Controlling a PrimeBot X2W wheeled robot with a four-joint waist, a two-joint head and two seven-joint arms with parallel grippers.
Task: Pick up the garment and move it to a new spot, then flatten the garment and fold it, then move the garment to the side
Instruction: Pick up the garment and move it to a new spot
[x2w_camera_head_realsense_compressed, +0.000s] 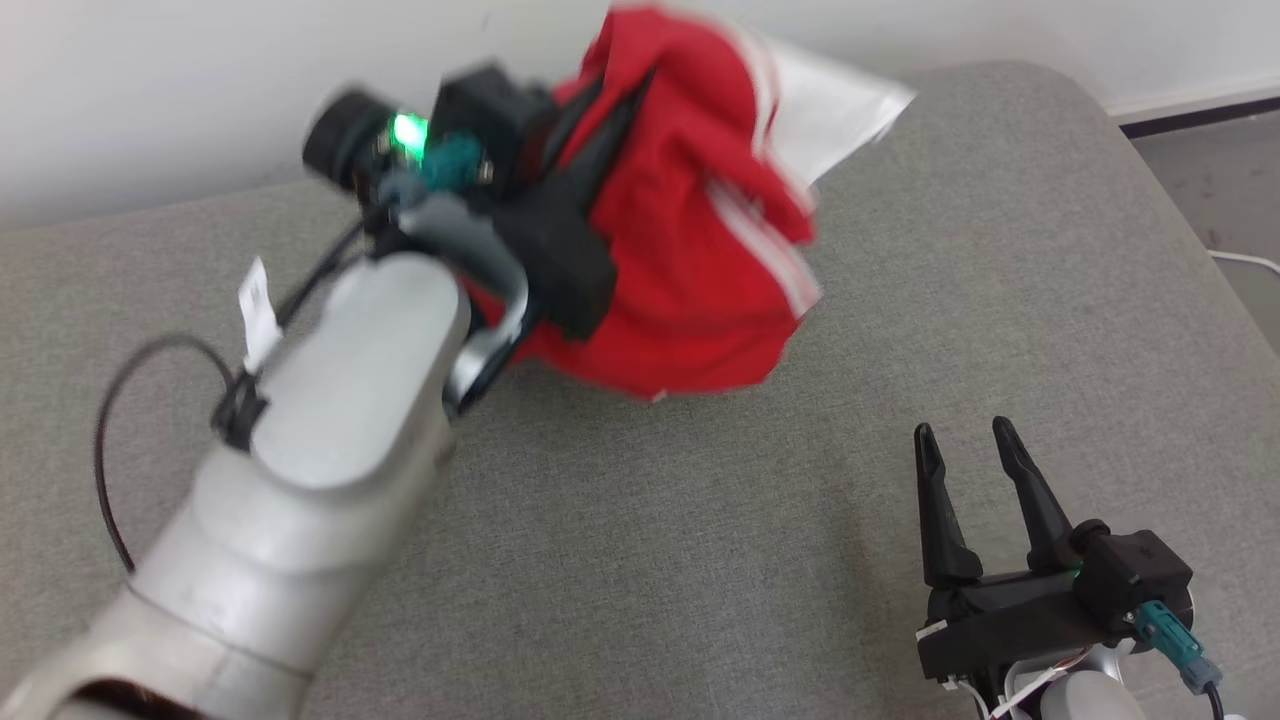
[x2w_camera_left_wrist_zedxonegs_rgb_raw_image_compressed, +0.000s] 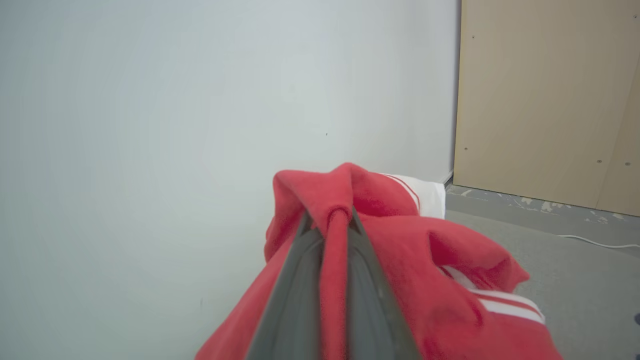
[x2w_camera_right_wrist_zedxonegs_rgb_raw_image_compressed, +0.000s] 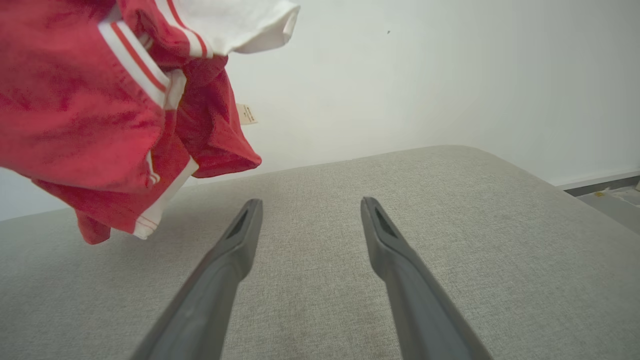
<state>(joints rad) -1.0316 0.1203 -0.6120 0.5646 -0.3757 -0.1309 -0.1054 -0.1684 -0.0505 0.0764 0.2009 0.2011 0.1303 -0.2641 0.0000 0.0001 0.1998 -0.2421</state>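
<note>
The garment (x2w_camera_head_realsense_compressed: 690, 250), red with white stripes and a white part, hangs bunched from the left gripper (x2w_camera_left_wrist_zedxonegs_rgb_raw_image_compressed: 329, 215). A fold of red cloth is pinched tight between the two dark fingers, which are closed on it almost to touching. The rest of the cloth spills down on both sides of the jaws and below them, and the white part sticks out beyond the fingertips. A small label (x2w_camera_right_wrist_zedxonegs_rgb_raw_image_compressed: 246, 114) dangles from the cloth's far side.

Under the bundle lies a grey cushion (x2w_camera_head_realsense_compressed: 700, 560); I cannot tell whether the lowest hem brushes it. The right gripper (x2w_camera_head_realsense_compressed: 965, 430) is low over the cushion, well apart from the garment, its jaws spread wide with nothing between them.

Past the left fingertips is a pale wall (x2w_camera_left_wrist_zedxonegs_rgb_raw_image_compressed: 150, 125), with a wooden panel (x2w_camera_left_wrist_zedxonegs_rgb_raw_image_compressed: 545, 100) and a white cable (x2w_camera_left_wrist_zedxonegs_rgb_raw_image_compressed: 595, 242) off to one side.
</note>
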